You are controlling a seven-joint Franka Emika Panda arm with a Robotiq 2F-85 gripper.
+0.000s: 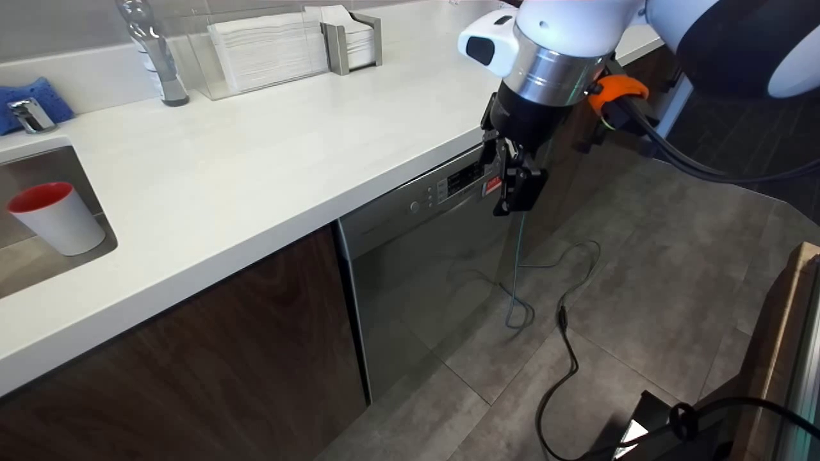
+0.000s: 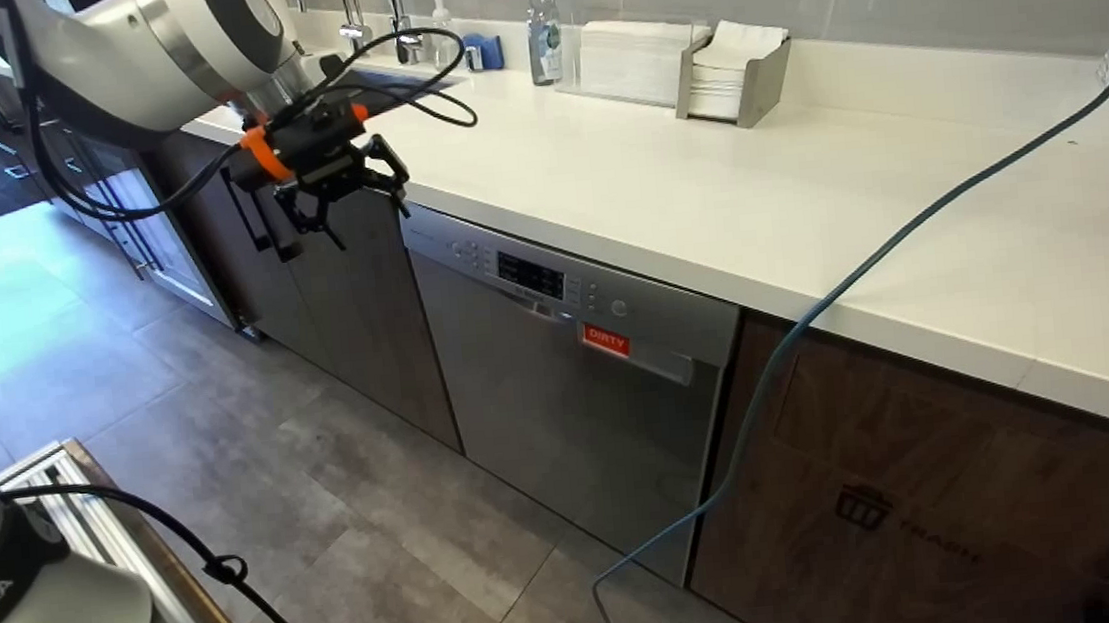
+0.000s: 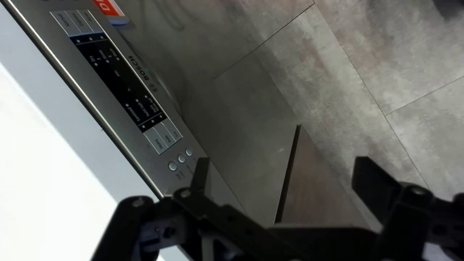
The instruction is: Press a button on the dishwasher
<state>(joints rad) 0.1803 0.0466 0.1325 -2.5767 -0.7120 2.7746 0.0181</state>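
The dishwasher [image 1: 435, 282] has a closed brushed-steel front, also in an exterior view [image 2: 565, 431] and in the wrist view [image 3: 232, 105]. Its top control panel bears a black display [image 3: 116, 79], with flat labelled keys at both ends, and small round buttons [image 3: 181, 158]. A red DIRTY label [image 2: 606, 339] sits below the panel. My gripper [image 3: 282, 159] is open and empty, fingers wide apart. In an exterior view the gripper [image 2: 373, 229] hangs near the panel's far upper corner, in front of the neighbouring cabinet. In the wrist view one finger overlaps the panel beside the round buttons; I see no clear contact.
The white countertop [image 1: 256, 153] overhangs the dishwasher. Dark wooden cabinets [image 1: 224, 358] flank it. A napkin holder [image 2: 735, 75], a bottle [image 2: 543, 31] and a cup [image 1: 57, 218] in the sink stand farther back. A blue cable [image 2: 758, 404] crosses before the dishwasher; a black cable [image 1: 544, 410] lies on the floor.
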